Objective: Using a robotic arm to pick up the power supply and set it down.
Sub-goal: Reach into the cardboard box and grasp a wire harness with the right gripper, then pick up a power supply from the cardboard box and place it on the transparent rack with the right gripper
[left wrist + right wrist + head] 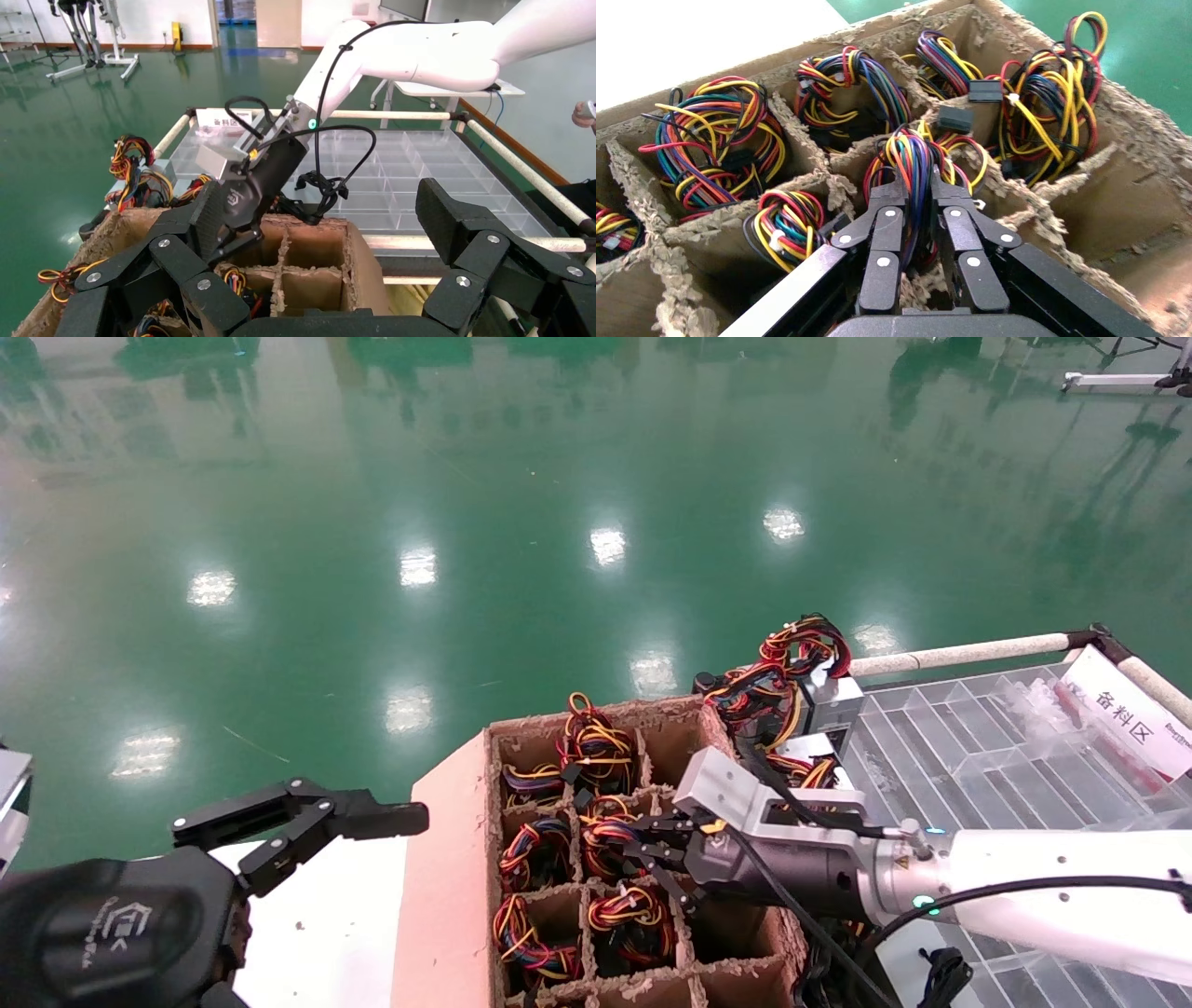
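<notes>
Power supply [916,165] sits down in a middle cell of the cardboard crate [447,896], and only its looped wire bundle shows — the grey body is hidden below the dividers. The right gripper [918,210] is right on it, fingers [888,225] pressed in from both sides, pinching that bundle of red, yellow, blue and black wires just above the torn cardboard divider [1011,189]. From the head camera the right gripper [652,859] reaches in low across the crate, its black wrist and grey box just behind.

Here's the worry: the hold is on wires, not on the metal case. If the lift goes up, the loop could slide through the pads or stretch out, and the unit may hang and swing, or drop back into its cell. The ragged divider edges sit close against the bundle, so a snag there could drag the crate or tilt the unit. Neighbouring bundles [715,151] lie in the cells beside it, near enough for a stray connector to catch.

Out past the crate, more supplies [792,682] sit at the corner of the clear tray rack [959,747]. The left gripper [298,822] hangs spread wide, well apart from the crate, idle
</notes>
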Available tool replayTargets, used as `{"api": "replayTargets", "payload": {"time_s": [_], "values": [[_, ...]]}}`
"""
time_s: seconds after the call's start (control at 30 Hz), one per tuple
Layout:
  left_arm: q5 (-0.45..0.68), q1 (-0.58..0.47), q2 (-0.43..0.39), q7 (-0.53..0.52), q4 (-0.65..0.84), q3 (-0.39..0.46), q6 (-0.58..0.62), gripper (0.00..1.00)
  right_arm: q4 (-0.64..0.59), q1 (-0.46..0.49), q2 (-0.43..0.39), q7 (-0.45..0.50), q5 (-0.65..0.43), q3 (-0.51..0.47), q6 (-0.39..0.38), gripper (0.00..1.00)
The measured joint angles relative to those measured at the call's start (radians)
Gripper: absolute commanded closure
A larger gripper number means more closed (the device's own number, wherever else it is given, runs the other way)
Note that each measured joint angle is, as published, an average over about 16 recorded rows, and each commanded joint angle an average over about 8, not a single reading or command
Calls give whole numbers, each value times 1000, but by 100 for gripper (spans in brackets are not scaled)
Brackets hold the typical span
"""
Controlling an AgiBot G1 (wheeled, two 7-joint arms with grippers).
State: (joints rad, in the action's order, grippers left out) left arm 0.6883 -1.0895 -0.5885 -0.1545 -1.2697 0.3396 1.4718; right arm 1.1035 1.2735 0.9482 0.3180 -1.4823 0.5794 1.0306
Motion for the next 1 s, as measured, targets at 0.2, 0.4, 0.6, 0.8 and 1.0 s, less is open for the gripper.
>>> {"api": "replayTargets", "payload": {"time_s": [0.2,0.4,0.6,0.8,1.0], "values": [[0,0,0,0,0,0,0,0,35,4,-32,24,38,-26,9,100],[0,0,0,0,0,0,0,0,63,19,-69,30,123,-78,35,100],[0,0,0,0,0,0,0,0,54,62,-104,17,243,-146,88,100],[0,0,0,0,0,0,0,0,-16,143,-134,-10,359,-212,170,100],[0,0,0,0,0,1,0,0,-127,244,-168,-44,422,-254,252,100]]}}
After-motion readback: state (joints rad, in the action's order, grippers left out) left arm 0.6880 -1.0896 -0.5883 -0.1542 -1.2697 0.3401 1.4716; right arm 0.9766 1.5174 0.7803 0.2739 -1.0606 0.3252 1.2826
